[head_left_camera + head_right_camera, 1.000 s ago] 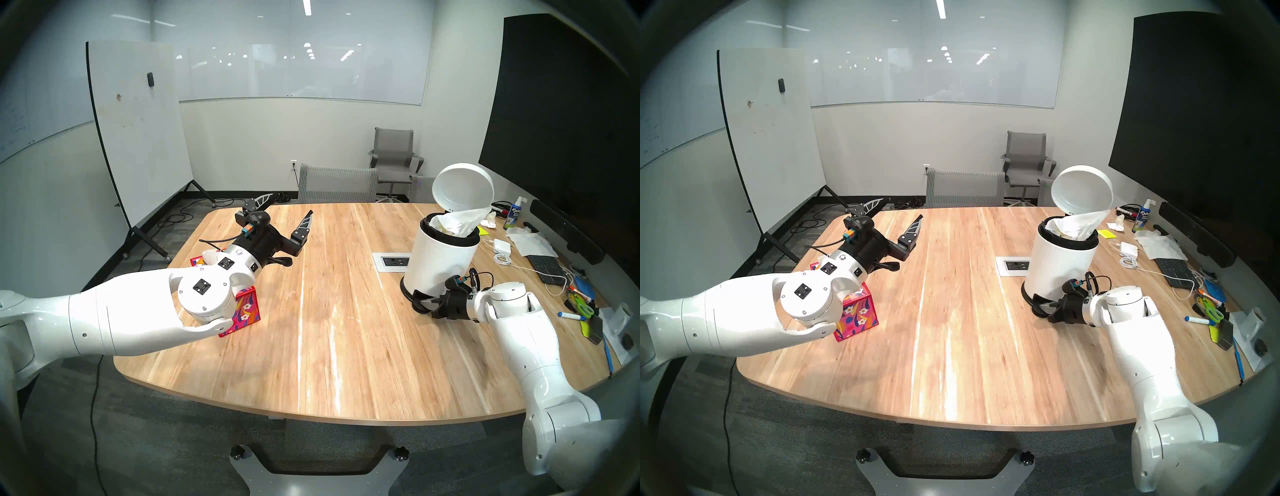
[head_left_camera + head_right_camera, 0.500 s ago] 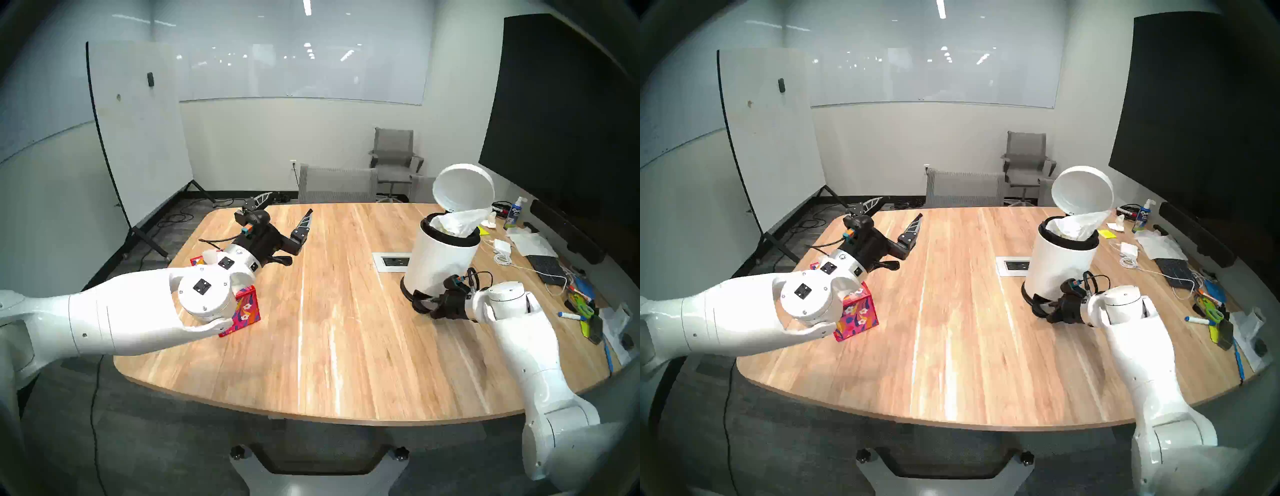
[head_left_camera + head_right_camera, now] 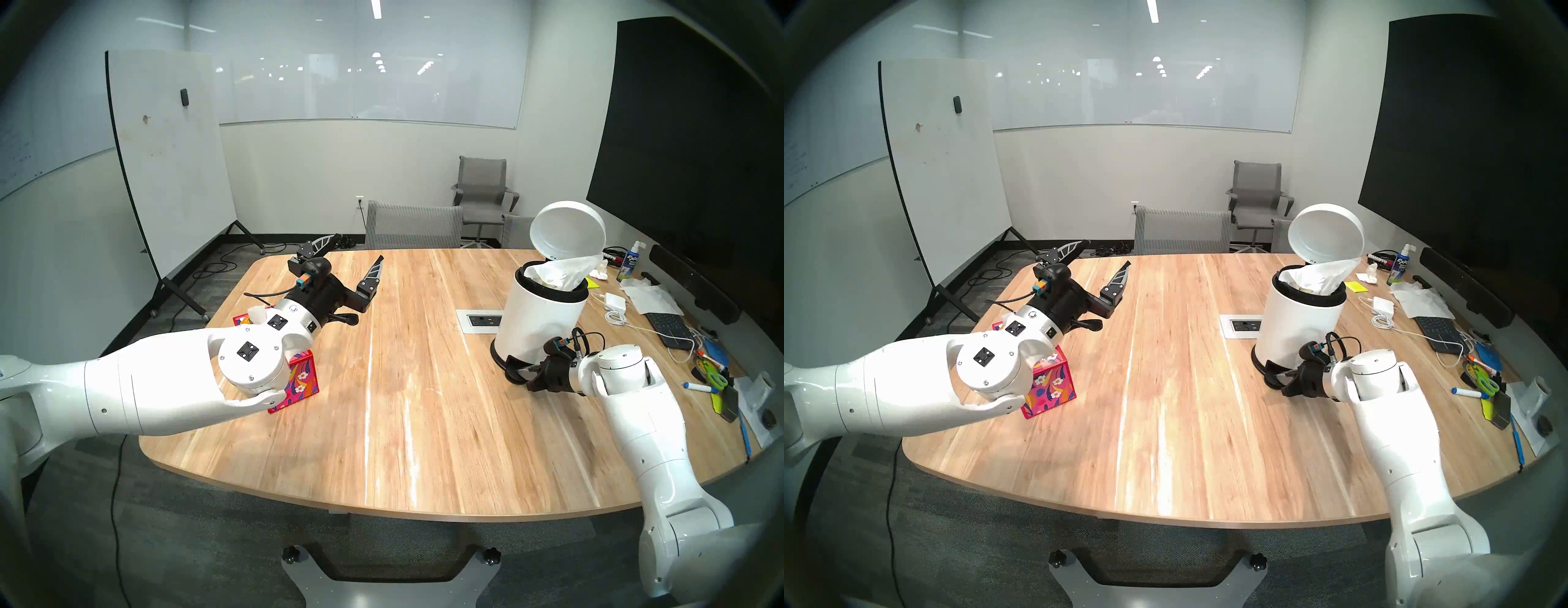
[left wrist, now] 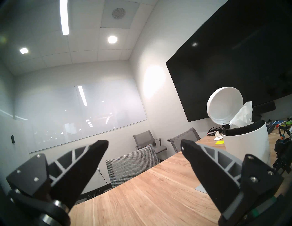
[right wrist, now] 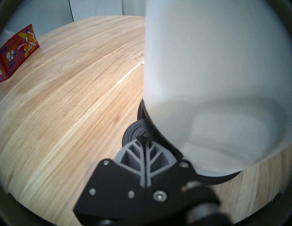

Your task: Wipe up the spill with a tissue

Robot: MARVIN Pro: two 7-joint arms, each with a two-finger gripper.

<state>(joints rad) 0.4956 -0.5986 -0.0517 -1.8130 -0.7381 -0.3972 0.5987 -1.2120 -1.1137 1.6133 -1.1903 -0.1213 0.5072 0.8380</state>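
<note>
wood table [image 3: 424,403] in whiteboard-walled room — left gripper [image 3: 354,257] spread, right gripper [image 5: 143,138] pressed together.

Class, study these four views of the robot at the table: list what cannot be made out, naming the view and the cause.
- Tissue box top: head views, covered by the left arm.
- Right hand tips on the bin's pedal: head views, blocked by the wrist; the wrist view shows it shut.
- Bin contents below the tissue: rim hides them.
- Spill: no wet patch distinguishable from pale grain streaks.
- Bin top: cut off in the right wrist view.
</note>
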